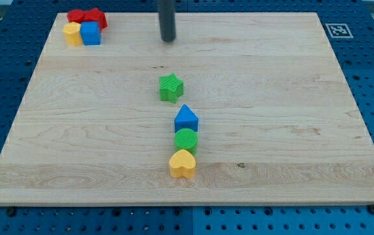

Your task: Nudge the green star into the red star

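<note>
The green star [171,87] lies near the middle of the wooden board [291,130]. The red star [96,16] sits in the view's top left corner, in a cluster with a red round block [76,15], a yellow hexagon [73,32] and a blue cube [91,33]. My tip [168,40] is above the green star in the view, well apart from it, at the top centre of the board.
Below the green star a blue pointed block [186,119], a green cylinder [187,140] and a yellow heart [183,163] stand in a touching column. A marker tag [337,30] is at the board's top right corner. Blue pegboard surrounds the board.
</note>
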